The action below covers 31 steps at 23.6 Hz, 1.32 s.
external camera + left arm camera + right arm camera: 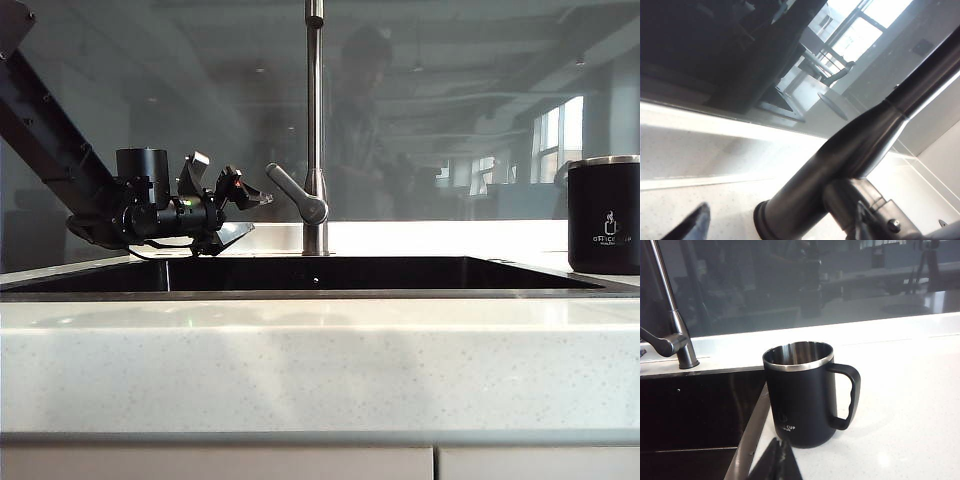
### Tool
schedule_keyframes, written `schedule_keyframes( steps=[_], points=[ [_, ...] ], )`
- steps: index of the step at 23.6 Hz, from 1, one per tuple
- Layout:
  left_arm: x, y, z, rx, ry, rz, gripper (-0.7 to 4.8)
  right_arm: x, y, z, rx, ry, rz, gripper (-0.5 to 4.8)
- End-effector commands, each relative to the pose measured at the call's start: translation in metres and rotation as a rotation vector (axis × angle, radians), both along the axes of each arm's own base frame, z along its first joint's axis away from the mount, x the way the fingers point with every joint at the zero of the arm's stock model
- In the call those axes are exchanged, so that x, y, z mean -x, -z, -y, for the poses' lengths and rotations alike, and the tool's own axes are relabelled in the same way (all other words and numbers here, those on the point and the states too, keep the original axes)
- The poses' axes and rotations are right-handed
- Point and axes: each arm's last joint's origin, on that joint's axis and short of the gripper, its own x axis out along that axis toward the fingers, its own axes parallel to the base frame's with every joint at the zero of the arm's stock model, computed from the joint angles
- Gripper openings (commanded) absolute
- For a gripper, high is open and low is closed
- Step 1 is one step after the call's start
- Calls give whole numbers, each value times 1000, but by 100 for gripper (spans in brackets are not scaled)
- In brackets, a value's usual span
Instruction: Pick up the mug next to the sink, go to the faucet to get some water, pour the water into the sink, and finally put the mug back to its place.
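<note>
The mug (802, 392) stands upright on the table (320, 365) at the sink's (300, 274) right edge, handle turned away from the basin; the right gripper (776, 460) sits just short of it, jaws pressed together, holding nothing; over at the back edge, the left gripper (238, 212) hangs beside the faucet (315, 130), jaws spread wide near its lever, not gripping.

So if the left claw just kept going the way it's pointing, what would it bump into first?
Most likely the faucet, at its lever handle. The left claw hangs open over the sink, pointing sideways at the lever, which lies just ahead. Depth is uncertain, so it could slide past.
</note>
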Motion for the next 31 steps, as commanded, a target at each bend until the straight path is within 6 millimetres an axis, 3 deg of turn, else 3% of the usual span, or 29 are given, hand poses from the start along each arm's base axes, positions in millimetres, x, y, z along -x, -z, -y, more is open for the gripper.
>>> schedule_keyframes(
  steps=[1, 31],
  points=[
    [0, -3, 1, -2, 6, 14, 368, 0, 1, 0, 1, 3, 2, -6],
    [0, -3, 1, -2, 5, 14, 368, 0, 2, 0, 1, -13, -9, -5]
  ],
)
